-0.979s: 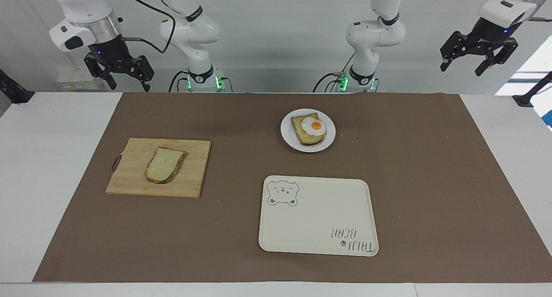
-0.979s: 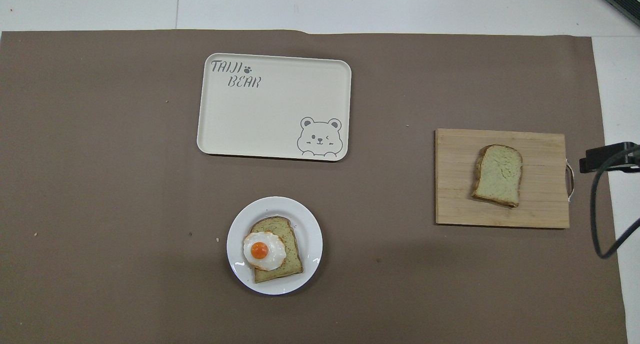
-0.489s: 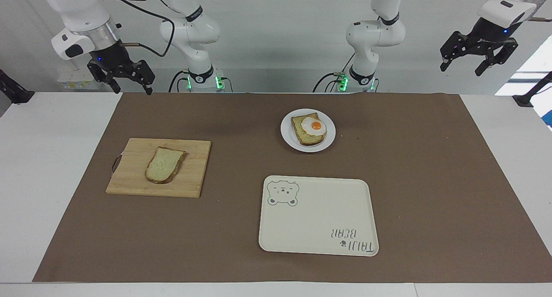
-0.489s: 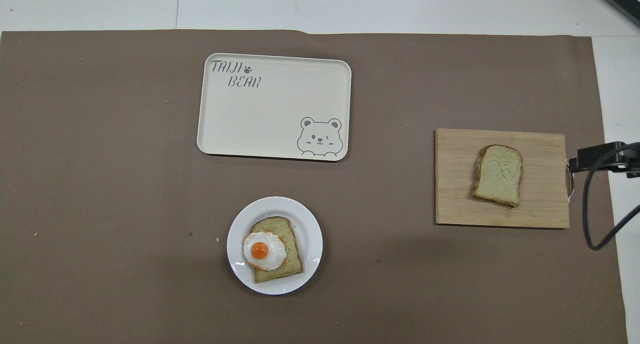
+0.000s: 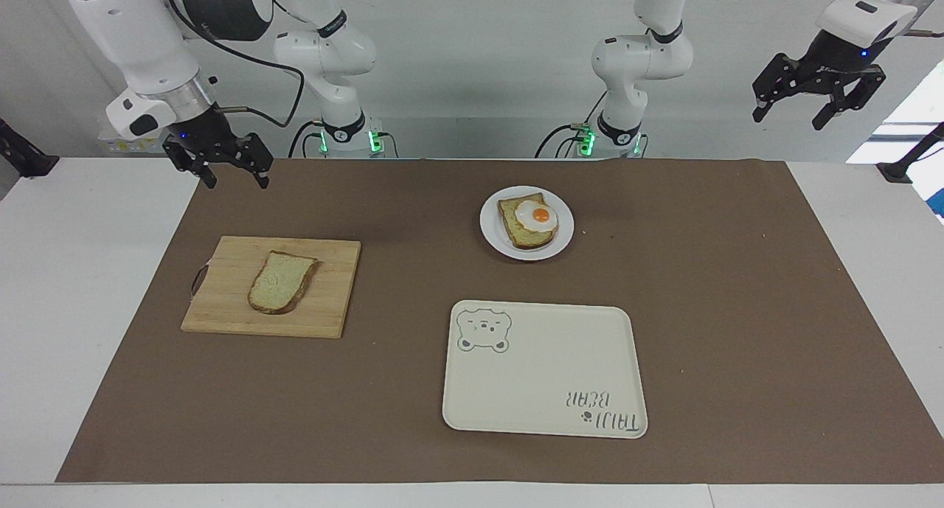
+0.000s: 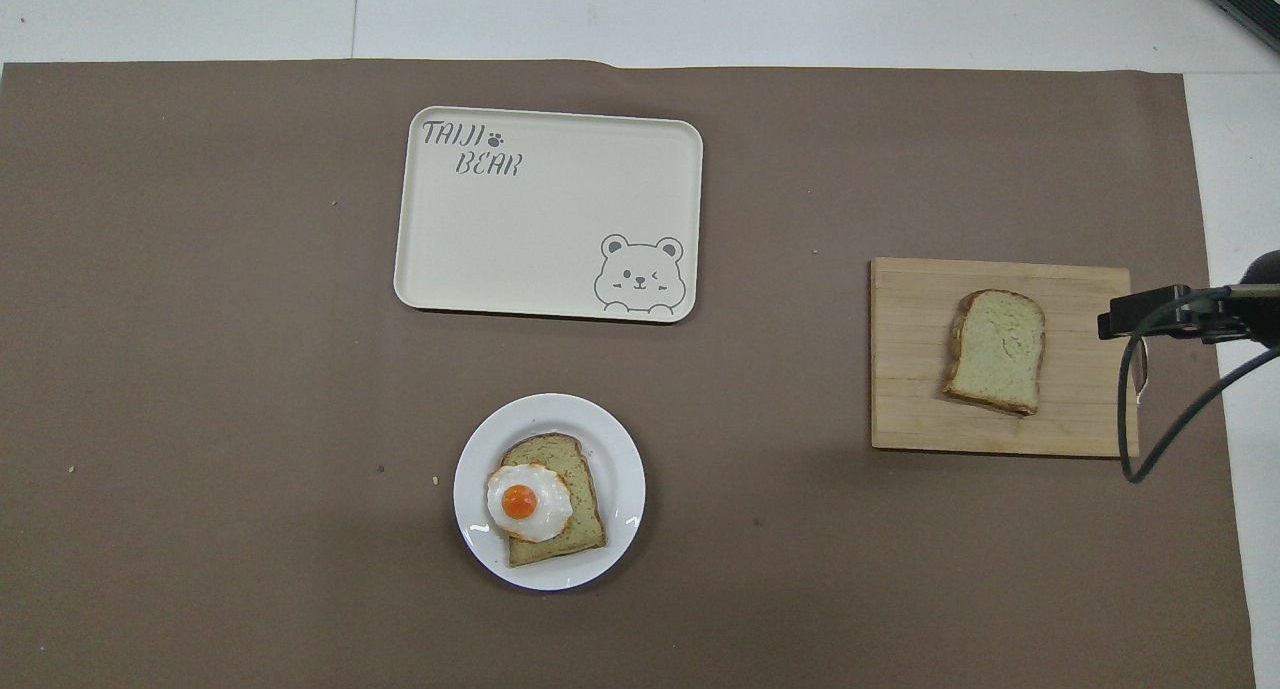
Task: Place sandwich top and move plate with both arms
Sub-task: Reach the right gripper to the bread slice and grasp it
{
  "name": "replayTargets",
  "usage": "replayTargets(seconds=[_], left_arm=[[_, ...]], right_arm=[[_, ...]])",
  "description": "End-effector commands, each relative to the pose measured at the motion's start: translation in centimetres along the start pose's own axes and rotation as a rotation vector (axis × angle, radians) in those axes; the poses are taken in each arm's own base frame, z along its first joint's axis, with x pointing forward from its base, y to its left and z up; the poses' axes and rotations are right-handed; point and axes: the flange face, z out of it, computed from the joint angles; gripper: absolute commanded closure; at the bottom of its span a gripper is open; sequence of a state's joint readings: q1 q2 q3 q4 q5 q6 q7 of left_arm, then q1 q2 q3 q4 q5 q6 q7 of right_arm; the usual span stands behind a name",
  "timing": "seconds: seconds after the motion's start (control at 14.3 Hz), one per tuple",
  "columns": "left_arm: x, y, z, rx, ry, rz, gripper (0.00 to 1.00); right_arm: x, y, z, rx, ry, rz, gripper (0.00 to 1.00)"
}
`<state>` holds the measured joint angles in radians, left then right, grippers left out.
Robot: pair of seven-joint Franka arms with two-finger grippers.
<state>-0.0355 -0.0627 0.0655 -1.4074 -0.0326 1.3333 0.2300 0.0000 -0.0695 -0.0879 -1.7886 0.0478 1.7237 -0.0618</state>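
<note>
The sandwich top (image 5: 280, 281) (image 6: 996, 351), a plain tan slice, lies flat on a wooden cutting board (image 5: 332, 301) (image 6: 905, 369) toward the right arm's end. The small white plate (image 5: 493, 224) (image 6: 620, 469) sits mid-table, nearer to the robots, and carries a bread slice with a fried egg (image 5: 534, 217) (image 6: 528, 502). My right gripper (image 5: 236, 178) hangs open and empty above the mat's edge, over the handle end of the board. My left gripper (image 5: 788, 121) waits open and empty, raised off the left arm's end of the table.
A cream rectangular tray (image 5: 546, 375) (image 6: 540, 219) with a bear drawing lies farther from the robots than the plate. A brown mat (image 5: 723, 309) covers most of the white table. A black cable loops from the right arm's wrist (image 6: 1180, 314) beside the board.
My right gripper has come down and drifted toward the cutting board. The left arm, bread, plate and tray have not moved.
</note>
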Motion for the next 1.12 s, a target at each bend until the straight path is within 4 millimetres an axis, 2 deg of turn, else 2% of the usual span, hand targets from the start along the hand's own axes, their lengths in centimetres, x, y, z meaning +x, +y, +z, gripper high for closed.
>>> replayTargets(seconds=[0.0, 0.14, 0.28, 0.35, 0.42, 0.7, 0.77, 1.05], left_arm=[[-0.6, 0.5, 0.1, -0.011, 0.0, -0.008, 0.0], [-0.7, 0.6, 0.1, -0.011, 0.0, -0.008, 0.0], [-0.7, 0.5, 0.1, -0.011, -0.002, -0.011, 0.0], [-0.7, 0.6, 0.1, -0.011, 0.0, -0.009, 0.0], [-0.7, 0.6, 0.1, -0.011, -0.002, -0.009, 0.0], [-0.7, 0.6, 0.1, -0.011, -0.002, -0.009, 0.0], [-0.7, 0.6, 0.2, -0.013, -0.003, -0.009, 0.0], [-0.7, 0.6, 0.2, -0.012, -0.003, -0.011, 0.0]], right_arm=[[1.9, 2.0, 4.3, 0.063, -0.001, -0.018, 0.0], [3.8, 3.2, 7.3, 0.078, 0.017, -0.04, 0.0], [4.8, 5.6, 10.7, 0.081, 0.007, -0.043, 0.0], [5.1, 5.6, 11.5, 0.076, 0.026, -0.042, 0.0], [5.0, 5.4, 12.6, 0.074, 0.027, -0.043, 0.0], [5.1, 6.5, 19.0, 0.081, 0.017, -0.005, 0.0], [5.4, 6.1, 20.3, 0.085, 0.017, -0.005, 0.0], [3.5, 6.8, 22.9, 0.096, -0.034, 0.004, 0.0]])
